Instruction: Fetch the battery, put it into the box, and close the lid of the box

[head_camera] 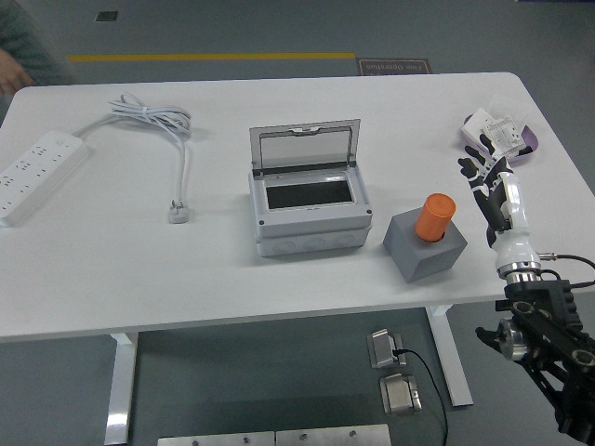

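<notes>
The white table (112, 269) carries the box and the battery. At its left end lies a white power strip (37, 172) with its cable coiled toward the middle. At the centre sits the grey box (309, 212), its clear lid (304, 147) standing open and tilted back, the dark inside bare. Just right of the box, near the front edge, a grey block (423, 249) holds the orange battery (433, 216) upright in a socket, its upper half standing free. At the far right corner a small purple tray (521, 149) holds white packets. The right hand (488, 181) hovers right of the battery, apart from it, fingers spread wide and holding nothing; the left hand is out of sight. A person's hand shows at the top left corner. The battery looks like a stiff, smooth cylinder, probably light but slippery, so a pinch around its exposed upper sides and a straight lift out of the block seems the safest hold.
</notes>
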Tool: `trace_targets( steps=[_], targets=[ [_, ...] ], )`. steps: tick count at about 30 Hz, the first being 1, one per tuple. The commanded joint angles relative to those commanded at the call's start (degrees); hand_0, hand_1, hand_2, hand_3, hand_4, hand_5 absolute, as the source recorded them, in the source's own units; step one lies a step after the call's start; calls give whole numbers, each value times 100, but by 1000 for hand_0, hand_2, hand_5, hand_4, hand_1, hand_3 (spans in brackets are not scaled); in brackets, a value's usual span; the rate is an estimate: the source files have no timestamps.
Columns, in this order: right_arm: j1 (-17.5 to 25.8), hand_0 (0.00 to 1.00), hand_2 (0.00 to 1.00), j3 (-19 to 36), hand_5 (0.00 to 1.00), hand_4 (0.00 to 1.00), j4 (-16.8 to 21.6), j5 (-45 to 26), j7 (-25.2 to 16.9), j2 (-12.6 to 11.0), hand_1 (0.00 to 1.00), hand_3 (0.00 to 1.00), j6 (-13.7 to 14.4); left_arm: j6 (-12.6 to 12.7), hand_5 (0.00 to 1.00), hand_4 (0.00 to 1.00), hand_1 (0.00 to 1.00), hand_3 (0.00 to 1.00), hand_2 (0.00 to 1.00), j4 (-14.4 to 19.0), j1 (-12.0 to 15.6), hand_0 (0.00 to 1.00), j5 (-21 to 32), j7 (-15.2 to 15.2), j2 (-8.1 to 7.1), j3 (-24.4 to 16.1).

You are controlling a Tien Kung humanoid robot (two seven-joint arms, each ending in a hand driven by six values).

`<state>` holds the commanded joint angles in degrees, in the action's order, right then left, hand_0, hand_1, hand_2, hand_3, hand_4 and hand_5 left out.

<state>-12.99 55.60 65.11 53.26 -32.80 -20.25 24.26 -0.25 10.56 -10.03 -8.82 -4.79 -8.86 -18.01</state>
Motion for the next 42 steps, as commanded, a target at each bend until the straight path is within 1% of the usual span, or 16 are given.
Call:
trace_targets(
  steps=[2, 4, 7, 9, 12, 17, 20, 23, 26, 28, 29, 34, 35, 40, 41, 42],
  targets=[
    [-24, 832, 882, -47, 728, 976, 9, 447, 217, -18, 815, 972, 151, -1, 220, 637, 738, 646, 730, 0, -6, 690, 24, 10, 3, 25],
    [-35, 832, 882, 21, 728, 976, -2, 928, 384, -13, 815, 972, 208, -3, 220, 637, 738, 646, 730, 0, -11, 690, 83, 32, 8, 85],
    [-34, 837, 878, 146, 723, 979, 13, 1564, 463, -31, 814, 966, 172, -4, 220, 637, 739, 645, 730, 0, -12, 690, 116, 45, 11, 120],
    [-13, 837, 878, 242, 723, 979, 56, 1887, 396, -75, 814, 966, 14, -3, 220, 637, 739, 645, 730, 0, -9, 690, 109, 43, 7, 112],
    [43, 841, 879, 326, 692, 974, 31, 1535, 160, -112, 815, 961, -301, 0, 220, 637, 740, 645, 729, 1, 0, 691, 65, 26, 3, 68],
    [177, 848, 878, 277, 690, 977, -53, 422, -142, -74, 814, 948, -931, 0, 219, 637, 741, 646, 729, 3, 13, 691, 21, 10, 7, 27],
    [211, 848, 878, 183, 690, 977, -118, -256, -228, -59, 814, 948, -1122, -3, 219, 637, 741, 646, 729, 4, 8, 691, 47, 20, 12, 57],
    [225, 842, 871, 122, 700, 981, -159, -772, -293, -52, 812, 948, -1146, -4, 219, 637, 741, 645, 729, 4, 3, 691, 82, 33, 12, 91],
    [219, 842, 871, 105, 700, 981, -189, -1148, -337, -28, 812, 948, -1101, -4, 219, 637, 741, 645, 729, 4, 5, 691, 76, 30, 11, 84],
    [202, 842, 871, 125, 700, 981, -236, -1178, -344, 5, 812, 948, -1066, -4, 219, 637, 741, 645, 729, 5, 7, 691, 51, 22, 12, 66],
    [192, 741, 848, 142, 697, 985, -271, -1174, -348, 24, 777, 940, -1052, -4, 221, 638, 741, 645, 728, 6, 9, 691, 39, 17, 13, 58],
    [138, 741, 848, 115, 697, 985, -414, -1014, -355, 35, 777, 940, -983, -3, 221, 638, 741, 645, 728, 9, 10, 691, 30, 15, 20, 53],
    [123, 666, 805, 84, 575, 949, -435, -995, -355, 33, 732, 881, -972, -2, 221, 638, 741, 645, 729, 9, 12, 691, 29, 16, 20, 52],
    [3, 666, 805, -46, 575, 949, -555, -770, -358, 113, 732, 881, -893, -2, 221, 638, 741, 645, 729, 14, 22, 691, -35, -2, 16, 9],
    [-25, 661, 794, -75, 490, 904, -582, -731, -358, 136, 730, 862, -883, -2, 220, 638, 741, 645, 729, 14, 22, 691, -44, -5, 16, 2],
    [-56, 661, 794, -108, 490, 904, -610, -706, -359, 155, 730, 862, -876, -2, 220, 638, 741, 645, 729, 14, 23, 691, -51, -7, 15, -3]
  ],
)
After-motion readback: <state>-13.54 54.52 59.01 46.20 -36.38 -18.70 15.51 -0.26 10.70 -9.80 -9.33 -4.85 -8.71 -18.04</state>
